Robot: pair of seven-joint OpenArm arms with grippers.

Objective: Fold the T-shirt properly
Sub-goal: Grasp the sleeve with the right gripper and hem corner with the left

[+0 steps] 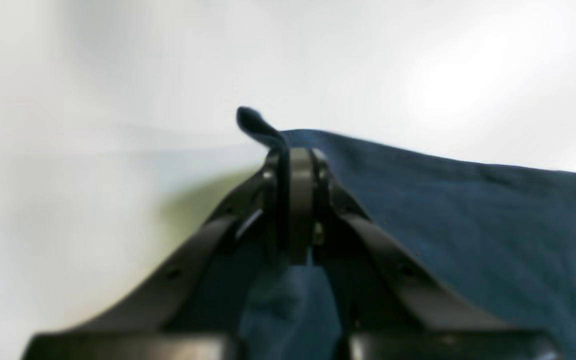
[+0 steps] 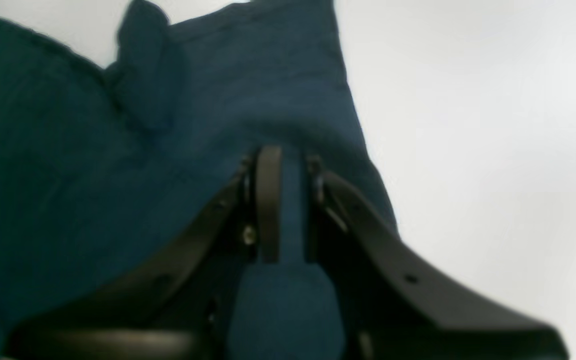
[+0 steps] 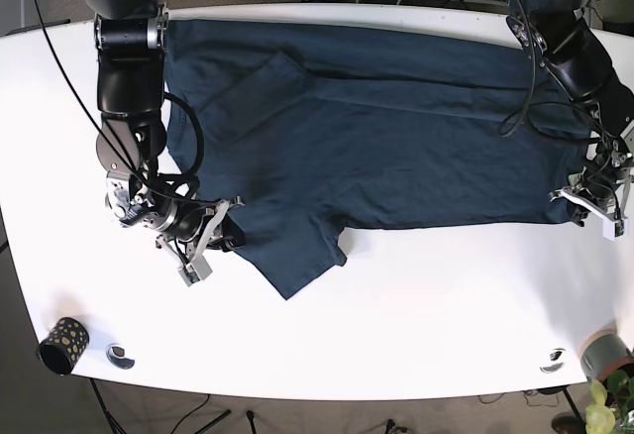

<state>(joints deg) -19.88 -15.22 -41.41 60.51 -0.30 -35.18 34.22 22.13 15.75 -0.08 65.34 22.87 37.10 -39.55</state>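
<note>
At left and right frame edges, our right gripper [image 3: 220, 224] holds nothing and left gripper [image 3: 582, 194] jaws clench a T-shirt [image 3: 396, 137] hem on the tabletop [image 3: 416, 315].

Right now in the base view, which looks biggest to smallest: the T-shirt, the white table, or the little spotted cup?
1. white table
2. T-shirt
3. spotted cup, smallest, near the table's front corner.

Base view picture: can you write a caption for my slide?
One of two robot arms pinches the near edge of a blue T-shirt spread on a white table.
</note>
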